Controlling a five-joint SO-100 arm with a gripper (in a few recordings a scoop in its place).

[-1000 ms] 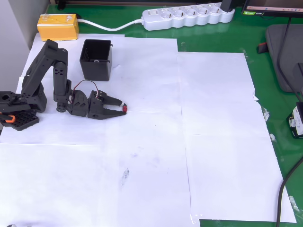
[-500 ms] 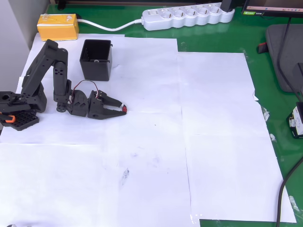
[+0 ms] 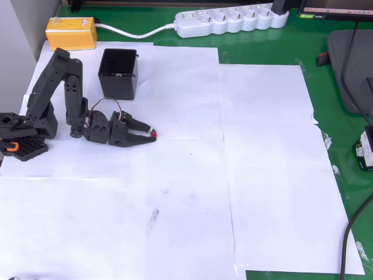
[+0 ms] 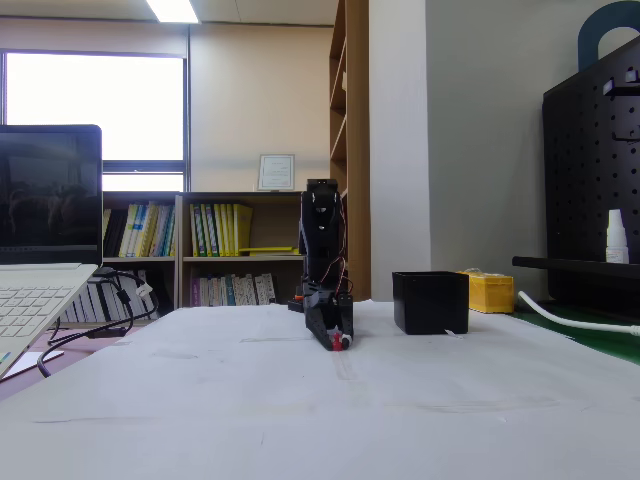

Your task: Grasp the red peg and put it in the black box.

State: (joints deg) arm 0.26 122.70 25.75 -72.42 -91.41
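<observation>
The pincer (image 3: 149, 133), low near the bench's left edge, has barely shifted and stays clamped on the red peg (image 3: 153, 135), so lifting toward the black box (image 3: 118, 73) remains.

The arm (image 3: 64, 87) is matte black plastic with boxy links. A thin red-and-dark cable (image 3: 104, 103) loops over its wrist. An orange part (image 3: 11, 146) sits on the base.

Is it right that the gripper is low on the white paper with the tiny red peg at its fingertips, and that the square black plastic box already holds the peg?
Not quite. The square black plastic box does not hold the tiny dark-red peg: the overhead view shows it at the tips of the gripper, low on the white paper, apart from the box.
</observation>
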